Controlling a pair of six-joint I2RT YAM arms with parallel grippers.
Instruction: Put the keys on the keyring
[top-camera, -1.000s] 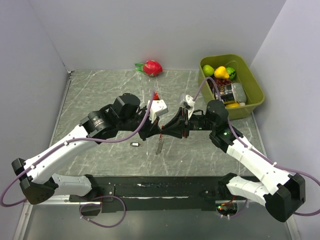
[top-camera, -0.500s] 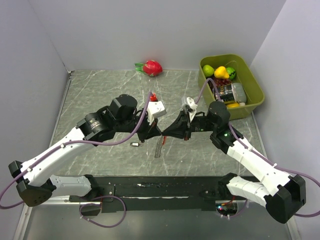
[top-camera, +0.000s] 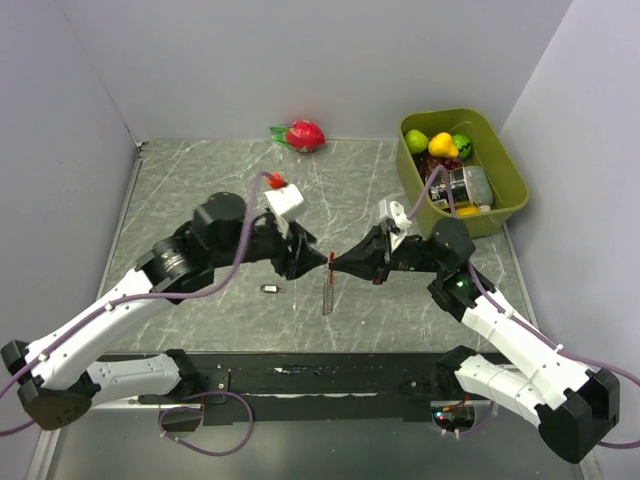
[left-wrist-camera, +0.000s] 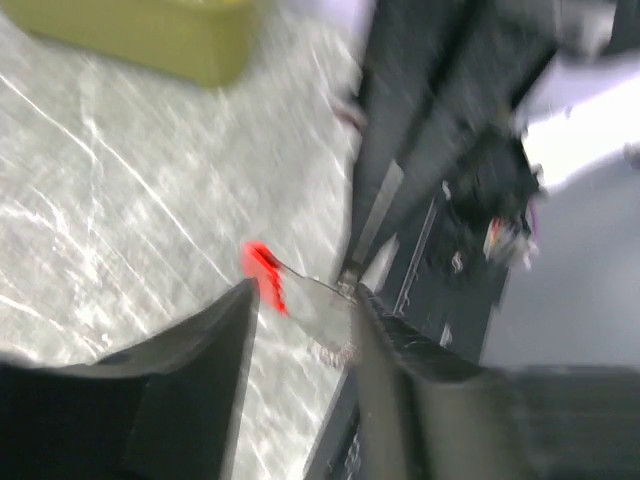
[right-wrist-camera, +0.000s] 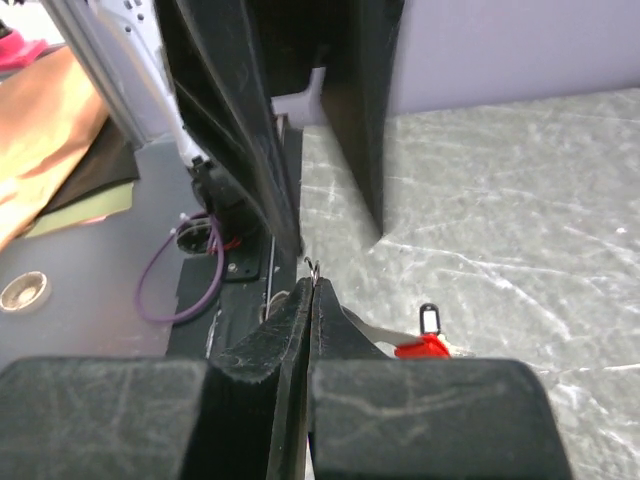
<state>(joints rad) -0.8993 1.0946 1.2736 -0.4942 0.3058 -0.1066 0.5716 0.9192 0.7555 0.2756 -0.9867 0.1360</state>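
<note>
Keyring (top-camera: 326, 290) hangs over mid-tabletop (top-camera: 200, 190), pinched in the closed right claw (top-camera: 335, 262). Left claw (top-camera: 318, 258) half-spread at its 9 o'clock; the left wrist view shows the red loop in that gap. Key (top-camera: 270, 289) lies at 8 o'clock, apart. Green bin (top-camera: 510, 170) well apart, 2 o'clock edge.

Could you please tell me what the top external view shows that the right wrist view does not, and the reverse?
Only the top external view shows the green bin of fruit and the dragon fruit. Only the right wrist view shows, close up, the right gripper with its fingers pressed together, plus a tan sheet beyond the table. Both show a small dark key lying on the table, the keyring, pinched by the right gripper, and the left gripper facing it.
</note>
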